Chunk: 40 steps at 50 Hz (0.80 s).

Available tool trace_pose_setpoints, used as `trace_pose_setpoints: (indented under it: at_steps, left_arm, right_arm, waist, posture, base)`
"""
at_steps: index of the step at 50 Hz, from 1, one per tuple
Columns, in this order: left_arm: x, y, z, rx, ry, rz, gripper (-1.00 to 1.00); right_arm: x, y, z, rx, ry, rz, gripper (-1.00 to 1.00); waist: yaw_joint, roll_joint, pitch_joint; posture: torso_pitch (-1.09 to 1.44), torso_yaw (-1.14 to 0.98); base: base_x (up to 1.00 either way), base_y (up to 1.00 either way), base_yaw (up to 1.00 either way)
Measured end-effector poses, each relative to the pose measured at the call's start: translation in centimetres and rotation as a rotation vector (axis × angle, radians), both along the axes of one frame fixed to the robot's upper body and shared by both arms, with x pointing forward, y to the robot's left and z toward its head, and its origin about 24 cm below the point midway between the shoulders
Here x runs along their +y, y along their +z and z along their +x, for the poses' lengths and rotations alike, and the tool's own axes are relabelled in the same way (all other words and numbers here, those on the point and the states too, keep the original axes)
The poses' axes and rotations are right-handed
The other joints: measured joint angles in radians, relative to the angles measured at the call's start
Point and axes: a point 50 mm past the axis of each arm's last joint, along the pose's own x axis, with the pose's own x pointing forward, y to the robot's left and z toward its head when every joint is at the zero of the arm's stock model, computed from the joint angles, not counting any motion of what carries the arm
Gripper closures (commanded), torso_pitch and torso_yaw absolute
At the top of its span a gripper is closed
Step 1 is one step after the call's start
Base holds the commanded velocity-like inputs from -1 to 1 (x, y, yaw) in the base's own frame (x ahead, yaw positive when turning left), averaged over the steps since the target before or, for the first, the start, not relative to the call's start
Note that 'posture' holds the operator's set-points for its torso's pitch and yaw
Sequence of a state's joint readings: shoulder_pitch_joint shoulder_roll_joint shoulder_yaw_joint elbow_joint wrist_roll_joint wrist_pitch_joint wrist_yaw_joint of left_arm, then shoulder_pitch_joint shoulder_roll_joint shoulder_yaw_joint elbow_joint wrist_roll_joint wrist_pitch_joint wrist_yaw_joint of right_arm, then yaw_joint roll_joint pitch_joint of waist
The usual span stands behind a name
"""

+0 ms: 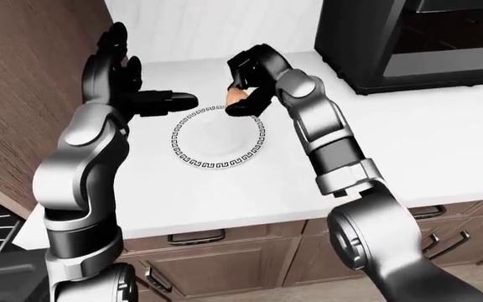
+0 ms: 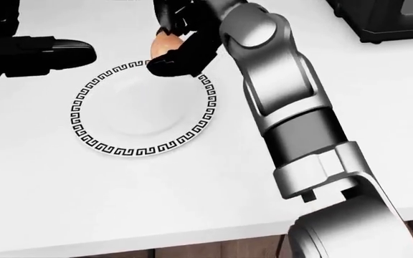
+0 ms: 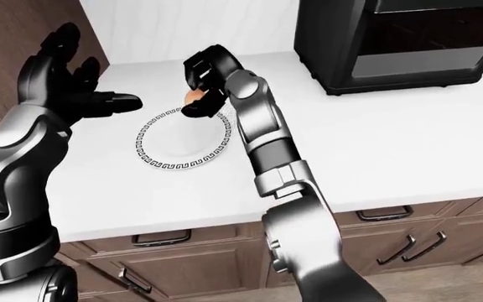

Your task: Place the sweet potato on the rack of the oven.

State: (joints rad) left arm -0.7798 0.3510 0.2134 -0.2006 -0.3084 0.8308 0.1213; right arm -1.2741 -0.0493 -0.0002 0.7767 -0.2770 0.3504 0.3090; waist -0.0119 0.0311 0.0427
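Gripping one sweet potato (image 2: 165, 45), right robot hand (image 2: 181, 40); one plate (image 2: 91, 97).

We see the right arm, silver-grey with dark joint bands, rise from the bottom right of the left-eye view, bend at the elbow and reach up and leftward. Its black right hand (image 1: 248, 85) is curled tight — fingers closed round a small orange-brown sweet potato (image 2: 165, 45), which peeks out between them. The left arm, of the same silver and black build, stands upright along the left side. Its black left hand (image 1: 128, 85) is raised with fingers spread apart — one finger (image 1: 170, 99) points toward the right hand, gripping nothing.
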Motion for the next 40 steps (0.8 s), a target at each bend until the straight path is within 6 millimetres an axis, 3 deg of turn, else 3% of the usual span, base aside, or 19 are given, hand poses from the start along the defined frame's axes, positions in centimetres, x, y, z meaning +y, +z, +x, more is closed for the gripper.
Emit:
trace_pose_setpoints:
  at_steps: [31,34,40]
  left_arm:
    - [0.0,-0.1,0.1,0.002,0.004,0.002,-1.0]
    - [0.1,-0.4,0.1,0.017,0.004,0.001,-1.0]
    - [0.1,0.1,0.0,-0.005,0.006,0.002,-1.0]
  right_arm:
    - [-3.9,4.2,-0.4,-0.025,-0.164,0.116,1.0]
    - [-3.8,3.7,-0.3,-0.014,-0.166,0.12,1.0]
    - [-3.7,3.7,-0.3,-0.009,-0.165,0.122,1.0]
  waist:
    - [0.003,-0.008,0.005]
    - [0.006,-0.006,-0.019]
    - [0.005,-0.003,-0.023]
  posture:
    - [0.0,0.0]
    - [0.0,0.0]
    - [0.0,0.0]
  base:
    - [0.0,0.0,0.0]
    - [-0.12,0.0,0.0]
    - [-0.11,0.0,0.0]
